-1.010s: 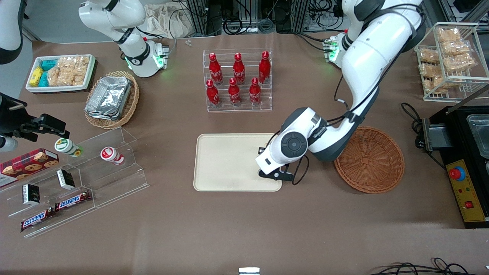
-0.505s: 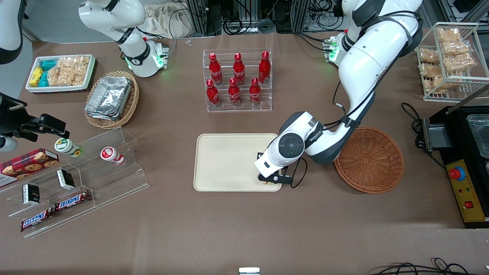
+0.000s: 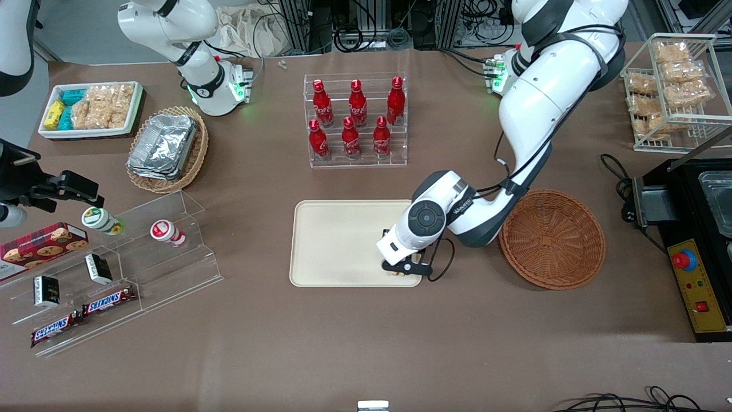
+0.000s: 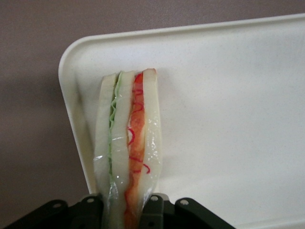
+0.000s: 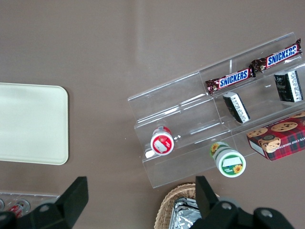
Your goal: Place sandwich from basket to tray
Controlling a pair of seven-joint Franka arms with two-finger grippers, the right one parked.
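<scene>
Nearest the front camera, the Snickers bars (image 3: pixel 83 315) lie on the lowest step of a clear acrylic stand (image 3: pixel 143 269) toward the parked arm's end of the table; a cookie box (image 3: pixel 40 243) and two small round tubs (image 3: pixel 103 220) sit on the same stand, a little farther from the camera.

At the table's middle lies the tray (image 3: pixel 337 240), flat and cream-coloured; the gripper (image 3: pixel 403 269) hangs over the tray's corner at about 5 o'clock of the tray's centre, the corner nearest the camera and toward the working arm's end. In the left wrist view the gripper (image 4: pixel 131 210) is closed narrowly on the sandwich (image 4: pixel 127 148), its black fingers (image 4: pixel 155 205) pressing the wrapped wedge from both sides; the sandwich hangs edge-on over that rounded tray (image 4: pixel 228 95) corner, its white bread, green layer and red layer showing through the clear wrap; whether its tip touches the tray surface cannot be told. In the front view only a sliver of the sandwich (image 3: pixel 407 272) shows under the wrist.

The basket (image 3: pixel 552 239), reddish-brown wicker, sits at 3 o'clock of the tray, near it but apart, with nothing showing in it.

Farther from the camera, at 12 o'clock of the tray, red bottles (image 3: pixel 354 117) stand in a clear rack; toward the parked arm's end a lighter wicker basket holds foil containers (image 3: pixel 163 146), and a white bin (image 3: pixel 88 109) holds snack packets.
</scene>
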